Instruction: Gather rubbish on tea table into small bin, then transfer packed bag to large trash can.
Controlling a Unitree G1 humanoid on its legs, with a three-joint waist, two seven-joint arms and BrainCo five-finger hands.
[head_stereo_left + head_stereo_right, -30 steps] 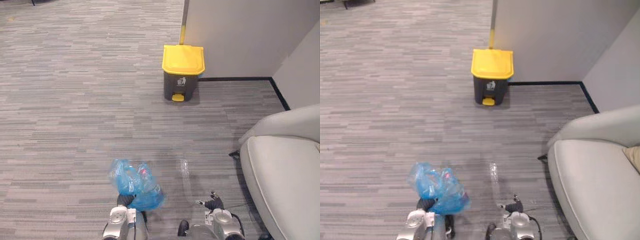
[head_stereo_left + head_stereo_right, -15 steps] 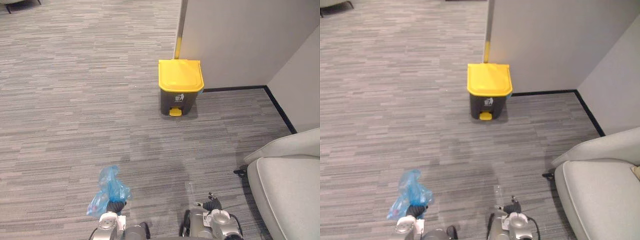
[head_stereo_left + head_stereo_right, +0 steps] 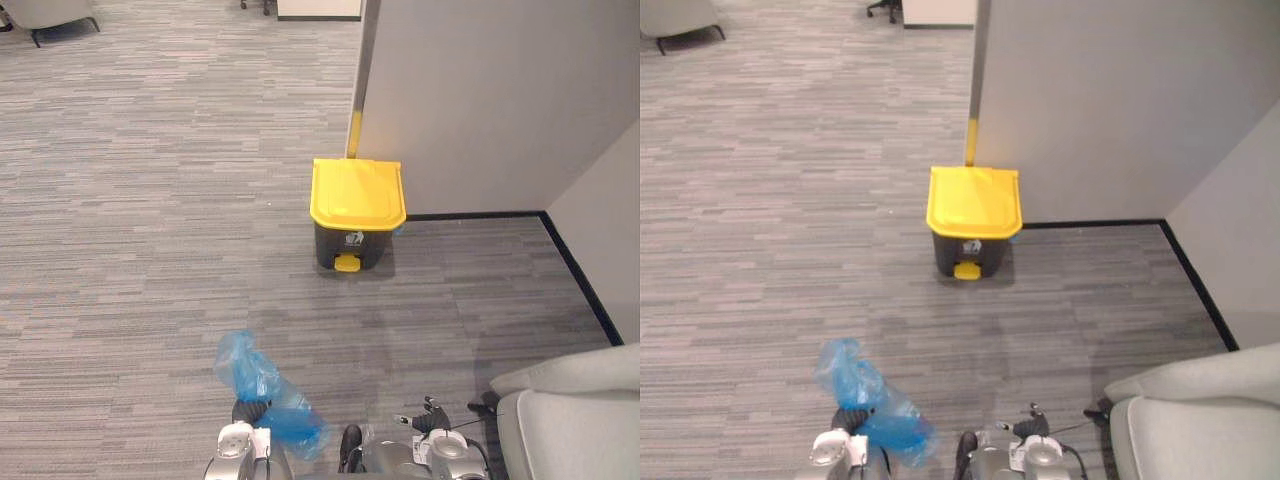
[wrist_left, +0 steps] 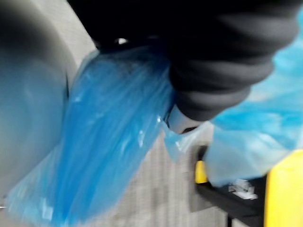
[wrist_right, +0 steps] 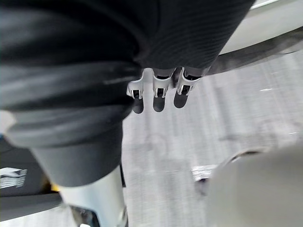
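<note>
One packed blue bag (image 3: 262, 385) is counted, gripped at its bunched neck by the left robot hand (image 3: 247, 411), well short of the large trash can (image 3: 357, 210) and slightly to its left. Against half a second ago the whole view is shifted. The can sits lower in frame and the armchair (image 3: 575, 420) to its right is cut off more, so camera motion toward the can is judged, not motion of the things. The bag's packed end now hangs off the hand's inner side instead of its outer side. The transfer stage is judged under way; the yellow lid is shut and the pedal (image 3: 346, 263) untouched. The right robot hand (image 3: 428, 418) is held empty, short of the can, fingers (image 5: 159, 94) loosely extended. Counted: one can, one bag, two armchairs, two hands.
</note>
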